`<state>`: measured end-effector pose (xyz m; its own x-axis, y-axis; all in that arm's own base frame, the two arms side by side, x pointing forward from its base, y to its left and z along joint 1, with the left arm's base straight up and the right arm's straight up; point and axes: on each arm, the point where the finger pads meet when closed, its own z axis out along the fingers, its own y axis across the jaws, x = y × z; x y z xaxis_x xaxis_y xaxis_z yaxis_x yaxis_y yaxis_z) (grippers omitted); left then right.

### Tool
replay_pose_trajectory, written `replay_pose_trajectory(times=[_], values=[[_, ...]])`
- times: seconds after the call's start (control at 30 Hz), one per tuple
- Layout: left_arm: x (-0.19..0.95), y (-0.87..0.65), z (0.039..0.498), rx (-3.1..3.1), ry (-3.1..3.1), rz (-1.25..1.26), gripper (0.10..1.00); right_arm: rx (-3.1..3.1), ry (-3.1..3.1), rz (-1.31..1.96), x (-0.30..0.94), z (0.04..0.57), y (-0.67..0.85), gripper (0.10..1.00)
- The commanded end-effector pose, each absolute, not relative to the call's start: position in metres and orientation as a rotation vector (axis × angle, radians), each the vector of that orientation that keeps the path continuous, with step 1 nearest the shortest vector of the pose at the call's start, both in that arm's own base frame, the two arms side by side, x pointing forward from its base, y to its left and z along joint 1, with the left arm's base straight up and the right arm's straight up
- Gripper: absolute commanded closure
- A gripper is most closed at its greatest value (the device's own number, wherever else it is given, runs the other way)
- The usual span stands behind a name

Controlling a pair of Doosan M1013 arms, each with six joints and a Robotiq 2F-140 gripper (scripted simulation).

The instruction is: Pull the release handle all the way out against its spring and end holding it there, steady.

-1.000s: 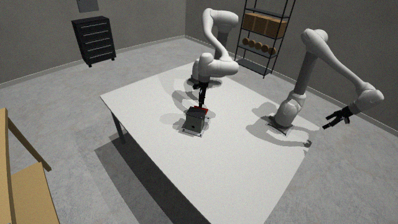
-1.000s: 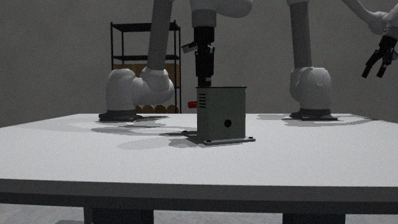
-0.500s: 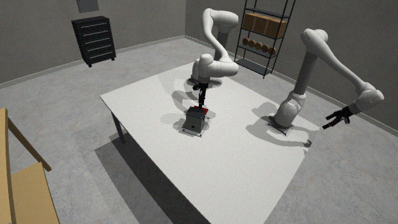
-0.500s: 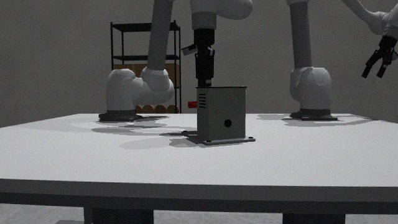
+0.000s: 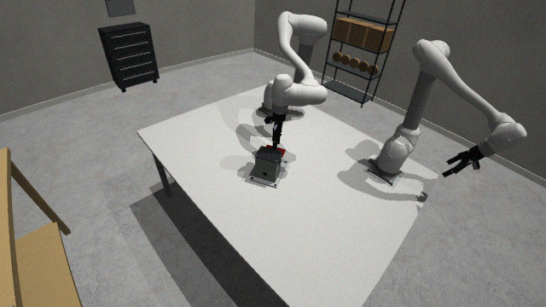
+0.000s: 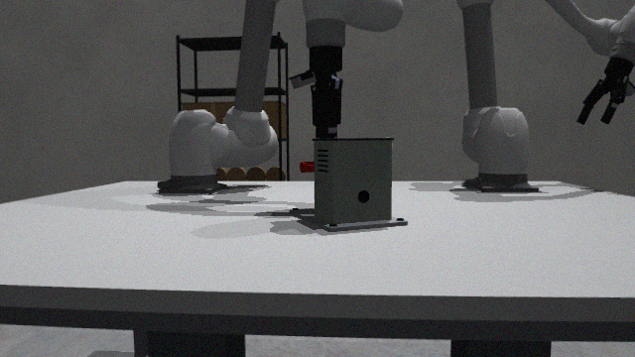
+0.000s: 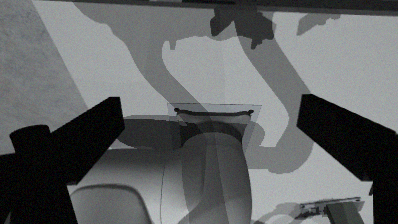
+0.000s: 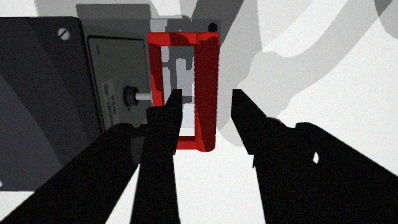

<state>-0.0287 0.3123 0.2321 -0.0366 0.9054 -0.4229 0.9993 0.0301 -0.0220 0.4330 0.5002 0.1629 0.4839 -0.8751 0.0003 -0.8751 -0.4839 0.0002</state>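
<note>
Handle (image 5: 283, 150) (image 6: 307, 167) (image 8: 206, 90), red and framelike, sits at three o'clock from the box (image 5: 268, 164) (image 6: 353, 178) (image 8: 40, 110) in the right wrist view, a pale rod (image 8: 143, 96) showing between them. The right tool (image 5: 275, 147) (image 6: 326, 133) (image 8: 207, 103) points down over it — fingers part-way narrowed, gripping nothing. The left tool (image 5: 449, 168) (image 6: 593, 121) (image 7: 210, 111) is wide and empty — well apart, toward three o'clock from the box in the top view.
</note>
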Motion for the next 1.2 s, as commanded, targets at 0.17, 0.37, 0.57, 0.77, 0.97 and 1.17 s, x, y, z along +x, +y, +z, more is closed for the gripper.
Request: replay_pose_trajectory(times=[0.17, 0.37, 0.57, 0.77, 0.97, 1.17], values=[[-0.029, 0.313, 0.233, 1.951, 2.021, -0.456, 0.098, 2.707, -1.597, 0.0, 0.433, 0.163, 0.5, 0.72], [-0.029, 0.313, 0.233, 1.951, 2.021, -0.456, 0.098, 2.707, -1.597, 0.0, 0.433, 0.16, 0.501, 0.72], [-0.029, 0.313, 0.233, 1.951, 2.021, -0.456, 0.098, 2.707, -1.597, 0.0, 0.433, 0.154, 0.501, 0.72], [-0.029, 0.313, 0.233, 1.951, 2.021, -0.456, 0.098, 2.707, -1.597, 0.0, 0.433, 0.148, 0.501, 0.72], [-0.029, 0.313, 0.233, 1.951, 2.021, -0.456, 0.098, 2.707, -1.597, 0.0, 0.433, 0.139, 0.501, 0.72], [-0.029, 0.313, 0.233, 1.951, 2.021, -0.456, 0.098, 2.707, -1.597, 0.0, 0.433, 0.129, 0.501, 0.72]])
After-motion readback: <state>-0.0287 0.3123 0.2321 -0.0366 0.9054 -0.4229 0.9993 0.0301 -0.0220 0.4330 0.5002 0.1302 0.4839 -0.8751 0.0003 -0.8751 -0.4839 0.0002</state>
